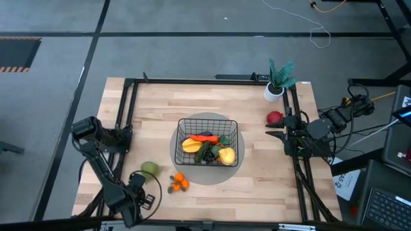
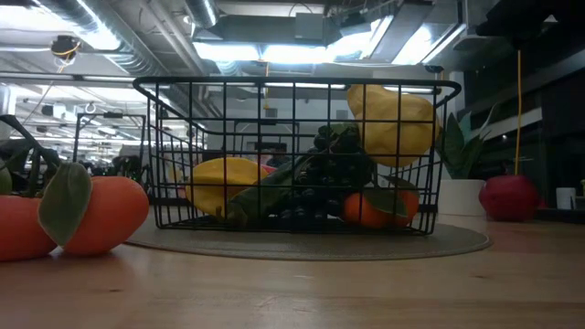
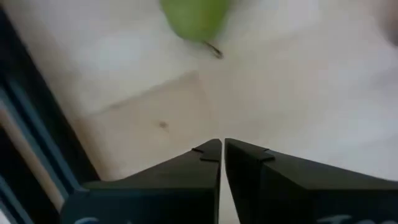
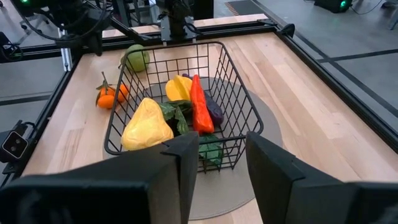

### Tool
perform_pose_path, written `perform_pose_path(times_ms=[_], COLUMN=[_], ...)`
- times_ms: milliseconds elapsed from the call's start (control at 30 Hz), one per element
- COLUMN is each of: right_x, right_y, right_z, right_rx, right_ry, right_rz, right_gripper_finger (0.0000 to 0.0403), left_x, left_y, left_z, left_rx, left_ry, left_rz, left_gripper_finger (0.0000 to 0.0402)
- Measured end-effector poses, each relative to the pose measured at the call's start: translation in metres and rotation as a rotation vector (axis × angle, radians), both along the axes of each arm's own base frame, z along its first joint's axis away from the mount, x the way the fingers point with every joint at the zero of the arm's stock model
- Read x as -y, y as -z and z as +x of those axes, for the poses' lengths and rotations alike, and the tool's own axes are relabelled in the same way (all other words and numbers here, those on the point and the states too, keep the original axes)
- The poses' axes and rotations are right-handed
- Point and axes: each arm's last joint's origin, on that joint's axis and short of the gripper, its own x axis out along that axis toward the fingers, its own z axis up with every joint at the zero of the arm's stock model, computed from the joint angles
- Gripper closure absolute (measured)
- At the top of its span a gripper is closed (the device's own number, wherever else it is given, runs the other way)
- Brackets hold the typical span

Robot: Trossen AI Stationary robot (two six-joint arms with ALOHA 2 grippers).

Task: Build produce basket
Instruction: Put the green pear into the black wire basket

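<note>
we're seeing left gripper (image 3: 222, 144) closed, empty, near pear (image 3: 194, 17) | right gripper (image 4: 222, 142) open, facing basket (image 4: 231, 93) | 3 oranges (image 1: 179, 182) lying outside

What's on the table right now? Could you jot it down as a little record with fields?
basket: black wire, on a grey round mat, mid-table
inside basket: carrot, yellow pieces, dark grapes, an orange
outside basket: green pear, small oranges, red apple
potted plant: far right corner
left gripper: shut, empty, near the pear
right gripper: open, empty, at the right edge
</note>
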Motion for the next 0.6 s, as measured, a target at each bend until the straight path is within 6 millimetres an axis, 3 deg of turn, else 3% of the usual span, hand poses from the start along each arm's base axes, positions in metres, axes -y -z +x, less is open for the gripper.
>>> perform_pose_path(times_ms=[600], right_x=[0.0], right_y=[0.0], right_z=[0.0], right_rx=[0.0], right_ry=[0.0], right_rz=[0.0], right_gripper_finger=[0.0279], left_x=[-0.019], left_y=[0.022], left_z=[0.0], left_rx=[0.039], left_ry=[-0.01], left_rz=[0.112], left_gripper_finger=[0.0236])
